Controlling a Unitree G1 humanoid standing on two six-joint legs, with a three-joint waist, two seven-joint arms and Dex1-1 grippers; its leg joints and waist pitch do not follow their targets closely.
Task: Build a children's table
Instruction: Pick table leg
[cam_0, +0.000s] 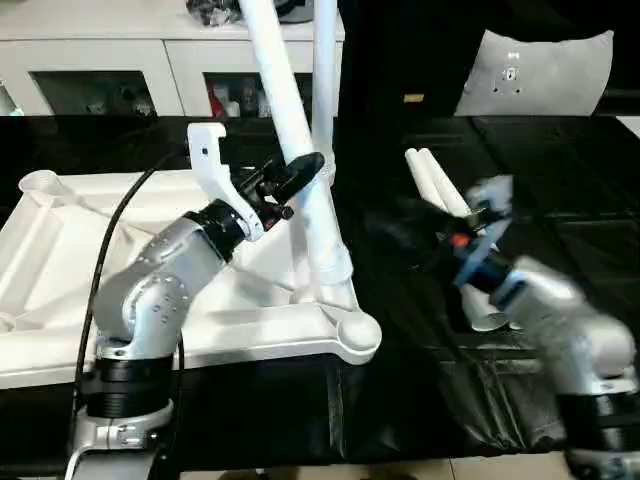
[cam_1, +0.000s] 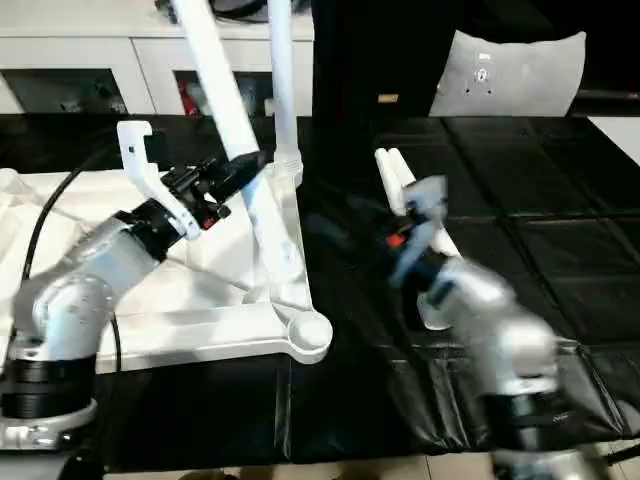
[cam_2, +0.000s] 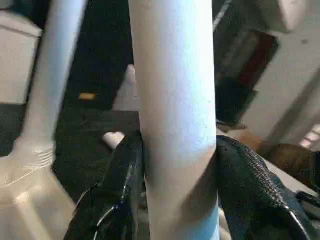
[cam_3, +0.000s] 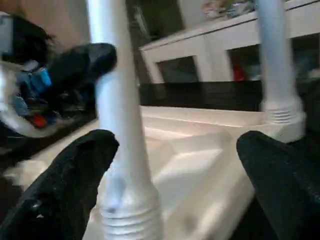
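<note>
Table leg (cam_0: 290, 110) first: our left gripper (cam_0: 300, 172) has its two black fingers (cam_2: 122, 195) clamped on either side of the shaft, partway up, and the leg leans away from the upright one (cam_0: 324, 90) already seated at the far corner of the table top (cam_0: 60, 250). To do this step well, we judge that we should bring the shaft vertical over the socket before pressing, keeping its flared end centred so it does not bind on the rim. That end sits low on the table top's right edge, just behind the open near corner socket (cam_0: 358, 335); we cannot tell whether it is fully home. Our right gripper (cam_3: 175, 165) hangs open, holding nothing, its fingers spread toward that same edge. Two spare legs (cam_0: 445, 200) lie on the black work surface (cam_0: 560, 180), to the right of the table top.
</note>
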